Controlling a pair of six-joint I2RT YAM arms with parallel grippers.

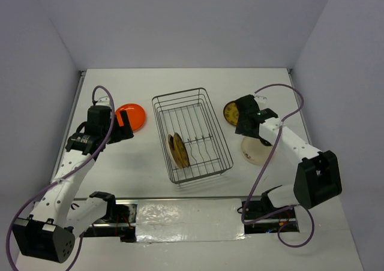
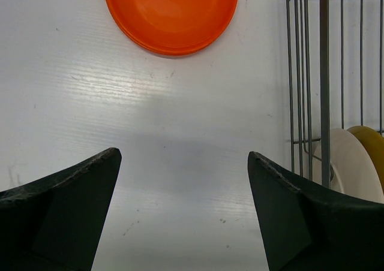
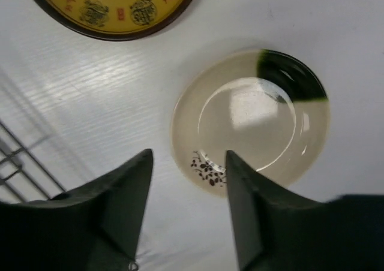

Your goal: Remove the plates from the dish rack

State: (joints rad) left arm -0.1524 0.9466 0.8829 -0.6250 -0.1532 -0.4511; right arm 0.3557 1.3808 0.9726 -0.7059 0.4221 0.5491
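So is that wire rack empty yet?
Not empty. Two plates stand on edge at the near end of the dish rack; the rest of its floor shows only bare wire.

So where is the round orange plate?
In the top view, the round orange plastic plate lies flat left of the silver wire dish rack, beside the left gripper.
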